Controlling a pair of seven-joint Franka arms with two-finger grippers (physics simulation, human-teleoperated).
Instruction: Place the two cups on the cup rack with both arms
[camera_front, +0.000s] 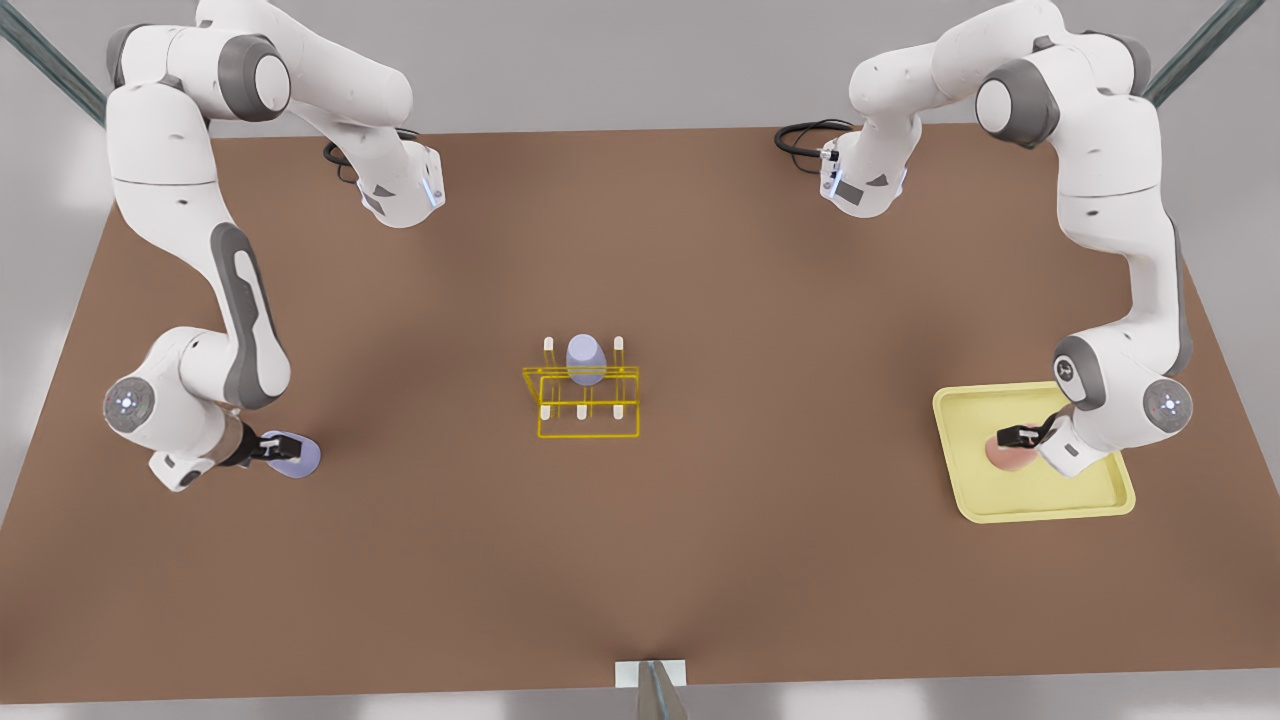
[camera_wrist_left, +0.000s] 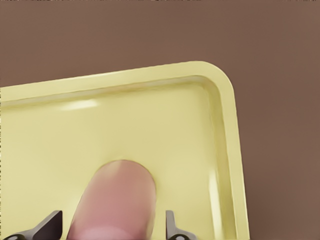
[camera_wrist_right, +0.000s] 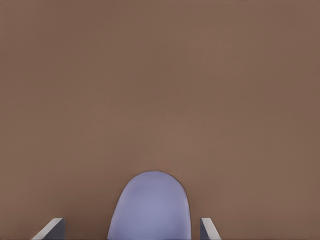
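Observation:
A pink cup (camera_wrist_left: 112, 200) lies on its side in a pale-yellow tray (camera_wrist_left: 165, 105) at the front view's right (camera_front: 1005, 452). My left gripper (camera_wrist_left: 114, 222) is open, one finger on each side of it with small gaps (camera_front: 1020, 437). On the bare table at the front view's left lies a lavender cup (camera_wrist_right: 150, 207) (camera_front: 298, 456). My right gripper (camera_wrist_right: 132, 225) straddles it, open and not touching (camera_front: 270, 446). The yellow wire cup rack (camera_front: 588, 402) stands mid-table with another lavender cup (camera_front: 585, 358) upside down on a back peg.
The tray's raised rim (camera_front: 1040, 510) surrounds the pink cup near the table's right edge. White pegs (camera_front: 581, 411) stand free along the rack's front. Brown table (camera_front: 760, 330) stretches open between the rack and both arms.

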